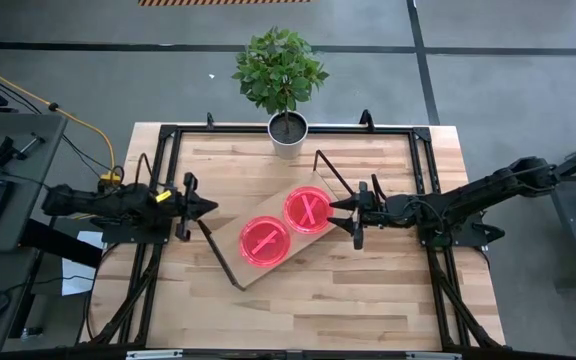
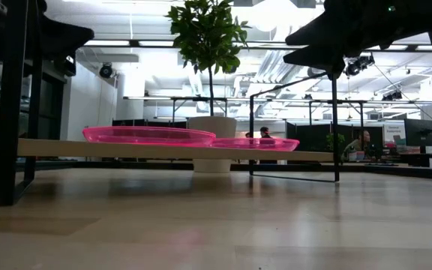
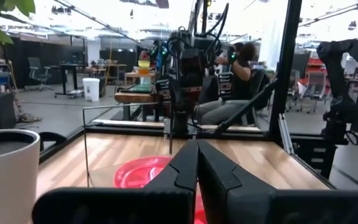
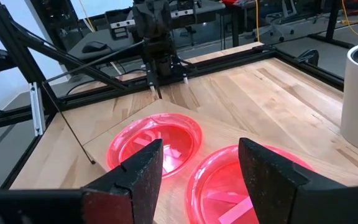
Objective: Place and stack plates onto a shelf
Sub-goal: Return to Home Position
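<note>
The pink translucent round plastic plates [image 1: 265, 241] sit in two piles side by side on the long light-wood shelf with black wire legs [image 1: 234, 258], mid-table, rims nested, I judge, so each pile rests flat. My right claw [image 4: 194, 163] hangs just right of them, fingers spread, empty. My left claw [image 3: 197, 163] hovers left of the shelf, fingers pressed together on nothing. I cannot count each pile, since the top plates cover the rest.

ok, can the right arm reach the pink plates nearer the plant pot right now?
Probably yes: right gripper, jaws open, faces those plates from close by, nothing between; pot stands clear, left gripper waits across the shelf.
</note>
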